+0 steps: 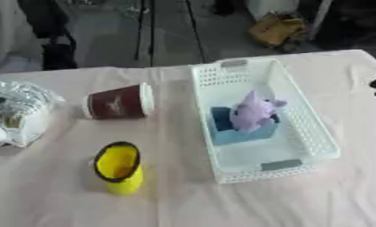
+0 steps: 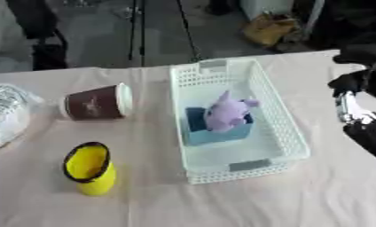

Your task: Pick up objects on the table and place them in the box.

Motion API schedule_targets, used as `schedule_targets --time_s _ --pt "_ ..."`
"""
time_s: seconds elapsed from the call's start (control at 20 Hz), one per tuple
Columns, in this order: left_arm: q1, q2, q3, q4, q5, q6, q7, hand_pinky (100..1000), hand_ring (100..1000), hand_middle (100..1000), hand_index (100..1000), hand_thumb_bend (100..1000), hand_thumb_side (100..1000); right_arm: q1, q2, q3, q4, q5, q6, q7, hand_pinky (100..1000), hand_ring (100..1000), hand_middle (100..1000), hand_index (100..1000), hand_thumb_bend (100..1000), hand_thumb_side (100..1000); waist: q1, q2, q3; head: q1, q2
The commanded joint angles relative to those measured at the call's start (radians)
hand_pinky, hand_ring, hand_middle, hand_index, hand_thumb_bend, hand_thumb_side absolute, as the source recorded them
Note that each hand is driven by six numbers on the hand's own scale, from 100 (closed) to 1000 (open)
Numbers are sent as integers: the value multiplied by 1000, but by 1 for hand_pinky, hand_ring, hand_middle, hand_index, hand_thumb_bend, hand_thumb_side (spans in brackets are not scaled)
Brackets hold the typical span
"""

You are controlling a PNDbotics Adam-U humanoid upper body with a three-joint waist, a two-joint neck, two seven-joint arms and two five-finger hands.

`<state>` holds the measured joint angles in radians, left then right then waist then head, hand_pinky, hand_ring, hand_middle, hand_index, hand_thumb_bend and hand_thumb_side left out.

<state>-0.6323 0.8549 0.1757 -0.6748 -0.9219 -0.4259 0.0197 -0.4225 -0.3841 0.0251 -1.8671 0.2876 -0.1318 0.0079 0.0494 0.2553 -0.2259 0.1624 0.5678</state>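
Pink table (image 1: 245,204): plush (image 1: 253,113) in basket (image 1: 315,128); right hand (image 2: 360,84) at edge, grip unclear.

Right hand (image 2: 360,95) shows at the right edge of the right eye view, black with silver parts, raised, holding nothing; finger pose unclear. Left hand out of view.

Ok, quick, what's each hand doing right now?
Left hand: not in view.
Right hand: at the right edge, beside the basket, holding nothing visible; fingers cannot be told.
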Motion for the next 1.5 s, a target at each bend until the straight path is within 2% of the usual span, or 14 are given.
schedule_targets --time_s 0.05,0.25,0.3,0.4,0.45,0.5,0.85,0.9,0.95,1.15,1.2,1.25,1.4,1.5 --pt "-9 55 -9 2 -68 12 -14 834 813 771 843 829 268 -15 -27 -11 -22 -10 -2 -4 569 629 785 900 100 589 2 -12 -2 1 -13" --pt "-5 40 -20 20 -199 35 -92 838 772 696 770 870 246 -15 -27 -11 -22 -10 -1 -5 569 629 785 901 100 591 0 -11 -3 -1 -16" --pt "-4 35 -18 19 -225 41 -99 792 697 583 683 897 230 -14 -27 -12 -22 -10 -1 -5 568 629 785 901 100 593 -1 -10 -2 -1 -16" --pt "-3 25 -15 16 -272 62 -84 746 643 523 624 910 226 -13 -26 -12 -21 -10 -1 -6 568 629 785 901 100 594 -2 -9 -2 -2 -16" --pt "-2 21 -13 16 -292 70 -69 746 643 523 624 910 226 -13 -26 -13 -21 -10 -1 -6 568 629 785 901 100 594 -2 -9 -2 -2 -16" --pt "-1 15 -13 16 -311 79 -48 650 561 453 542 940 223 -13 -25 -13 -21 -10 -1 -7 568 629 785 901 100 596 -3 -9 -2 -2 -18" --pt "1 -6 -8 19 -381 136 140 638 558 471 551 983 241 -13 -25 -14 -21 -11 -1 -8 568 629 785 901 100 593 -10 -5 -1 -4 -21" --pt "-3 -10 -1 13 -377 156 187 482 448 375 470 1000 150 -13 -25 -14 -21 -11 -1 -8 568 629 785 901 100 597 -10 -4 -1 -4 -25" --pt "-4 -16 2 9 -371 180 240 482 448 375 470 1000 150 -13 -24 -13 -21 -11 -1 -7 568 629 785 901 100 597 -11 -3 -1 -4 -28" --pt "-5 -34 -3 26 -336 251 399 326 308 228 327 851 100 -14 -23 -14 -21 -12 -2 -7 567 628 785 902 100 598 -13 1 -4 -5 -39" --pt "-5 -37 -6 32 -326 261 425 273 278 197 292 713 100 -14 -23 -14 -21 -12 -1 -7 567 628 785 902 100 599 -14 1 -5 -5 -40" --pt "-5 -39 -8 36 -314 268 448 273 278 197 292 713 100 -14 -23 -14 -21 -12 -1 -8 567 628 785 902 100 599 -14 2 -5 -5 -40" --pt "-6 -41 -17 49 -281 267 470 142 194 100 193 453 100 -13 -22 -14 -20 -13 -1 -8 567 629 785 902 100 599 -14 1 -5 -5 -36" --pt "-7 -40 -21 53 -261 258 457 100 162 100 174 500 100 -13 -22 -14 -20 -13 -1 -8 567 629 785 902 100 600 -14 -1 -5 -6 -34"
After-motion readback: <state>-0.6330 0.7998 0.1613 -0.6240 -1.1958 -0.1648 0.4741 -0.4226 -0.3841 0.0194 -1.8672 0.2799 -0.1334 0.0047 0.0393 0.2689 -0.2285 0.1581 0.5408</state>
